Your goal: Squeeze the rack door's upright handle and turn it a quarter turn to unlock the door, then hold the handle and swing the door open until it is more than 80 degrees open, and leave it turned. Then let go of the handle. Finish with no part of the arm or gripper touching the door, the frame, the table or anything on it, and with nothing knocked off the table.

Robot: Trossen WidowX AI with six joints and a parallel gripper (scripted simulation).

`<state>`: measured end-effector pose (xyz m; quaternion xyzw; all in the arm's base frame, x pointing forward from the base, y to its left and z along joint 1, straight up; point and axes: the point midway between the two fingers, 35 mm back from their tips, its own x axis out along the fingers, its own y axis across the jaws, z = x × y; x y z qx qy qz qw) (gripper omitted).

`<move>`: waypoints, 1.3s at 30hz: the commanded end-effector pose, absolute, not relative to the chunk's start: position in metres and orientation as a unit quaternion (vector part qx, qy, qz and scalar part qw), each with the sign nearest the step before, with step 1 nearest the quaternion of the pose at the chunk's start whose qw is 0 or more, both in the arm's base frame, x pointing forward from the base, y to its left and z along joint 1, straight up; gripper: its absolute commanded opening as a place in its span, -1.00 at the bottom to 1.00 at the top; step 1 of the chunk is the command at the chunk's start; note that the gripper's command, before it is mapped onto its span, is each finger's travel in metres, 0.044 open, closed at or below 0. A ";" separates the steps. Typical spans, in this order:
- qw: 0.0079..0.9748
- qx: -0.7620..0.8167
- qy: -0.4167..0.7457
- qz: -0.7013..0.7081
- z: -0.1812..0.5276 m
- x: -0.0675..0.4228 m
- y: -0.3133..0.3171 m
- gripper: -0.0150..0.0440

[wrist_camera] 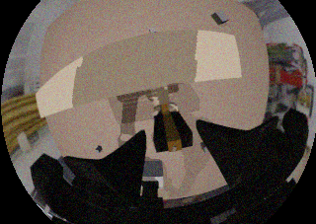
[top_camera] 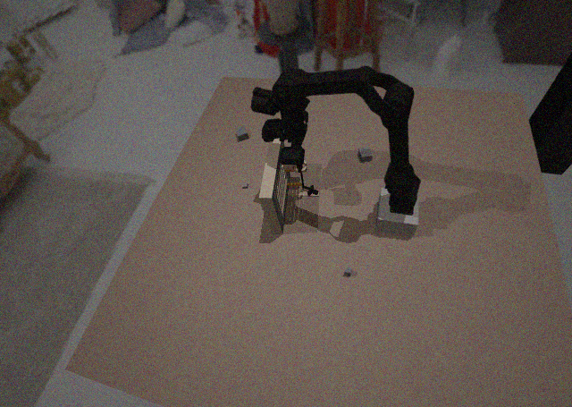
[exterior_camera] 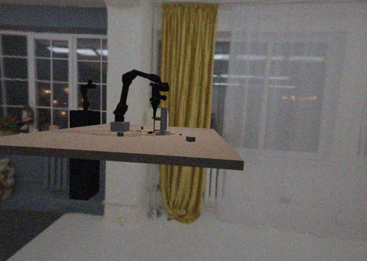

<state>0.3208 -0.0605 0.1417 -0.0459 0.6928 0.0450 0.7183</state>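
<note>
The gripper points downward beside the rack (fingers apart, nothing gripped), above the table.

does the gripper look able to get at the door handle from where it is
Probably yes: the gripper is open above the handle, which shows in the gap between its fingers.

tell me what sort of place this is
It looks like a living room, or a similar room in a home, with a table for the robot arm set up in it. A long yellow curtain, a potted plant and large paned windows show it.
</note>
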 end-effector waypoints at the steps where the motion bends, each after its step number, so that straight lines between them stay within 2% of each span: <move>1: 0.715 -0.048 0.696 0.046 0.133 0.319 -0.061 0.50; 12: 0.715 -0.048 0.696 0.046 0.117 0.318 -0.060 0.50; 19: 0.715 -0.048 0.696 0.046 0.117 0.318 -0.060 -0.13; 32: 0.715 -0.048 0.696 0.046 0.117 0.318 -0.060 -0.42; 39: 0.717 -0.004 0.697 0.003 0.117 0.318 -0.060 -0.42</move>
